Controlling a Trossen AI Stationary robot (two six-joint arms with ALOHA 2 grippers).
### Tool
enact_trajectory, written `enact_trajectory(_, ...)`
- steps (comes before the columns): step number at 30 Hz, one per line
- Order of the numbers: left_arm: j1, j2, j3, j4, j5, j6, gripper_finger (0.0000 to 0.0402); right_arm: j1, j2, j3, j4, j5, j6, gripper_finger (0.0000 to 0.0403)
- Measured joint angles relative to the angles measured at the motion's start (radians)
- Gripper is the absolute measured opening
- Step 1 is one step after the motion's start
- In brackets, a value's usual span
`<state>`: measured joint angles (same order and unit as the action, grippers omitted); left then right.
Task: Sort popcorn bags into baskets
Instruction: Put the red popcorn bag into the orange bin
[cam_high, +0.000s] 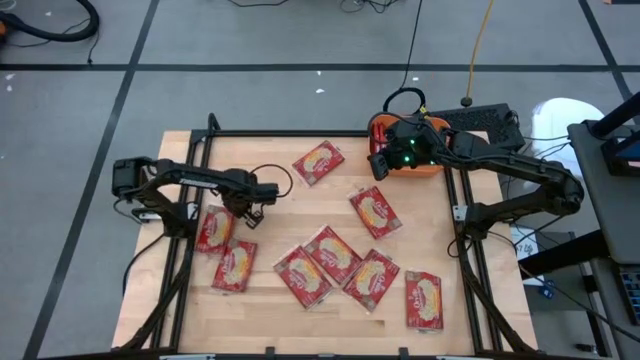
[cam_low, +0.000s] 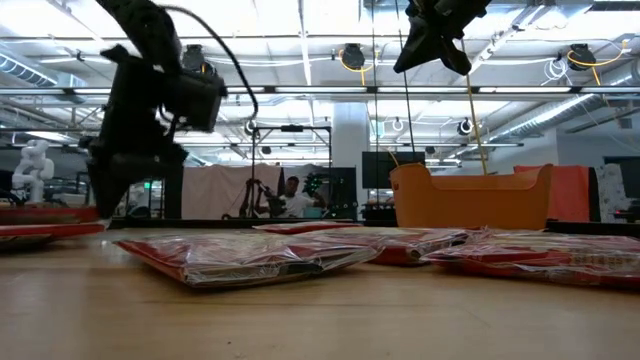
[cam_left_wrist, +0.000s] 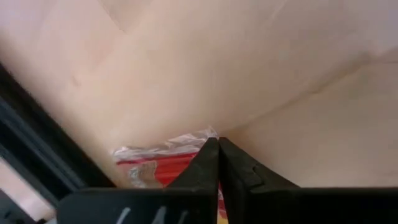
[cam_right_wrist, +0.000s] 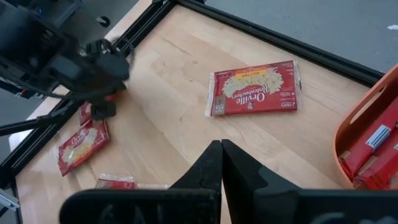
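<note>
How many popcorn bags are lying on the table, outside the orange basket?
8: one far, one mid-right, two left, three overlapping near-centre, one near-right. More lie in the basket.

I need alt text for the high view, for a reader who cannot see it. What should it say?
Eight red popcorn bags lie scattered on a wooden table seen from above. The left tool, shut, is down at a bag near the table's left edge; the right tool, shut, hangs over the orange basket at the far right corner.
</note>
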<state>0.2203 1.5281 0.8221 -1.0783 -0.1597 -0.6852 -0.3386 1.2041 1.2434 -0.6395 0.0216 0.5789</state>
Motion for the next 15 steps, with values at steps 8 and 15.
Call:
enact_trajectory(8, 0.002, -0.135, 0.143, -0.031, -0.067, 0.171, 0.0002, 0.0, 0.0, 0.0, 0.003, 0.002, -0.015, 0.0)
enact_trajectory(15, 0.002, -0.223, 0.358, -0.02, -0.137, 0.421, 0.0001, 0.0, 0.0, 0.0, 0.017, 0.003, -0.018, 0.0)
